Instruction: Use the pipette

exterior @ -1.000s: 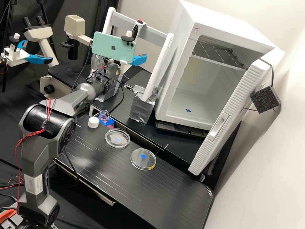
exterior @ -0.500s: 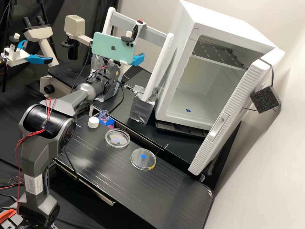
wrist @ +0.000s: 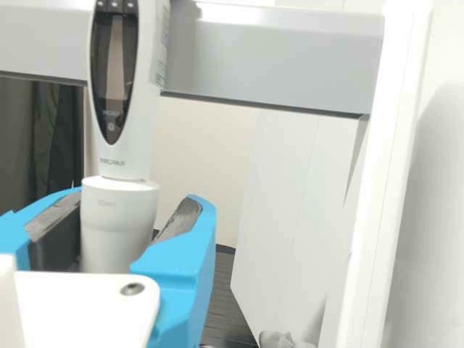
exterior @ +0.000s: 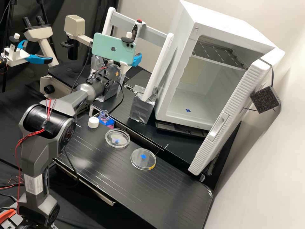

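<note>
Pipette point(wrist: 118, 156) stands between the pincer's point(exterior: 137, 59) closed fingers, its lower end hidden.

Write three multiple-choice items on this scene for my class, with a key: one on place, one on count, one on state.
1. Where is the pipette?
A. Inside the incubator
B. At the crossbar of the white stand
C. In a petri dish

2. How many petri dishes are on the bench?
A. One
B. Four
C. Two

3. How is the bottle?
A. Uncapped
B. Capped
C. Lying on its side

Key:
1. B: the wrist view shows it upright at the grey crossbar.
2. C: the high view shows two round, clear dishes.
3. A: its neck is bare, and the white cap sits beside it.
</note>
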You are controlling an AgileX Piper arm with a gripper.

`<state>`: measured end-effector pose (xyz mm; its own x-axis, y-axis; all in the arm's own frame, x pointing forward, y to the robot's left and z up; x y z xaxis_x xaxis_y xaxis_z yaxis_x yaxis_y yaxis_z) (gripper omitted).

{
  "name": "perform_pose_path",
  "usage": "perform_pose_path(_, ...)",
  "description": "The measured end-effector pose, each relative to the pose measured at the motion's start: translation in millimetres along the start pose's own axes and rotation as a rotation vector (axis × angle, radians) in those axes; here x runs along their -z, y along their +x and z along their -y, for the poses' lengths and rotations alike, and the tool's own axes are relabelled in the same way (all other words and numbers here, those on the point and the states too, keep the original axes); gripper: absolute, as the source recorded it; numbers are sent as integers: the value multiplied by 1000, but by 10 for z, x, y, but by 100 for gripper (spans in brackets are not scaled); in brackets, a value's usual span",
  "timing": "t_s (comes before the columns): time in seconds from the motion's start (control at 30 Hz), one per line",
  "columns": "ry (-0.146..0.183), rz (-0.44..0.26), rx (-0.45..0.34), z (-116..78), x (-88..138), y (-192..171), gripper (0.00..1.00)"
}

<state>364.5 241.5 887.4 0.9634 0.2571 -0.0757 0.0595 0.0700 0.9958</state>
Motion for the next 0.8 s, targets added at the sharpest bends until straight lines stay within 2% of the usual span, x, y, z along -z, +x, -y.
perform_pose_path(0.17,0,0,0,0,0,0,0)
perform_pose_path(0.27,-17,0,0,0,0,0,0)
perform_pose_path(0.63,-11,4,0,2,-5,-6,0)
perform_pose_path(0.73,-23,1,0,1,14,-16,0)
perform_pose_path(0.8,-12,1,1,-2,33,-28,0)
